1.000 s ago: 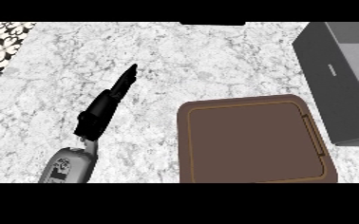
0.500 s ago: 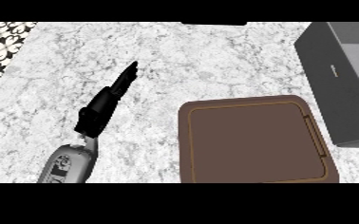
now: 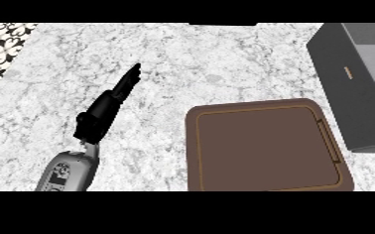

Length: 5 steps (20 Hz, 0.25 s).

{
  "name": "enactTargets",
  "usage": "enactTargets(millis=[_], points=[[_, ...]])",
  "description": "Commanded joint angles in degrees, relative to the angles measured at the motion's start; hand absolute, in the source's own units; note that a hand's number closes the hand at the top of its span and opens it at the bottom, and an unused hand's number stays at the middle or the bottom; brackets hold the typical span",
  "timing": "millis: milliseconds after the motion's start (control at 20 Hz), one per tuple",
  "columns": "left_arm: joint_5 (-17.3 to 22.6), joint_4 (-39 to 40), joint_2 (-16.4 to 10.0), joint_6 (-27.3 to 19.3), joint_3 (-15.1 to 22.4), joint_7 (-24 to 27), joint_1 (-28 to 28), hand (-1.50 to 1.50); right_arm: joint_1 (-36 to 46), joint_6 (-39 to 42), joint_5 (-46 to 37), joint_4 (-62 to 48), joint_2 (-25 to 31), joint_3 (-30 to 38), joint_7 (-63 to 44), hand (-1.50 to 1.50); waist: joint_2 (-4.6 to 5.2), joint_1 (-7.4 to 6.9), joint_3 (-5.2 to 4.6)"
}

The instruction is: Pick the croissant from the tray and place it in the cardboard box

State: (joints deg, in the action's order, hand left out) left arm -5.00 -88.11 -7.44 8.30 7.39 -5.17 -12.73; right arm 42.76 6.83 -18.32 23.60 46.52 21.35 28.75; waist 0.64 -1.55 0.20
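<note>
Where the left hand (image 3: 108,103) lies over the marble counter (image 3: 219,59) — fingers straight, released, grasping nothing — brown tray (image 3: 264,148) to its right, grey box (image 3: 351,94) just beside the tray, croissant's place cannot be told.

A brown tray (image 3: 264,148) lies flat on the pale marbled counter (image 3: 183,54) at the lower right of the head view. It is rectangular with rounded corners and a raised rim. A thin lighter line runs just inside the rim, and a long narrow handle slot runs along its right side. Its near edge is cut off by the bottom of the view. A dark grey box (image 3: 341,104) stands upright at the right edge, partly out of view. Its top is open onto a lighter grey inside, and its side wall has a small tan mark. The tray's far right corner sits just beside the box; whether they touch cannot be told.
</note>
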Motion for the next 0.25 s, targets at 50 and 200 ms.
enactTargets(millis=[50,200], points=[[-1.62,-0.59,1.34,-1.23,1.65,0.18,1.21,0.0,0.17,4.02,9.62,-5.31,0.67,9.73,4.16,-1.5,-0.04,0.31,0.08],[0.05,-1.47,-0.95,0.93,-0.14,1.25,2.91,0.0,1.04,9.75,12.91,-8.38,5.84,13.24,2.08,-1.5,-0.08,-0.04,0.01]])
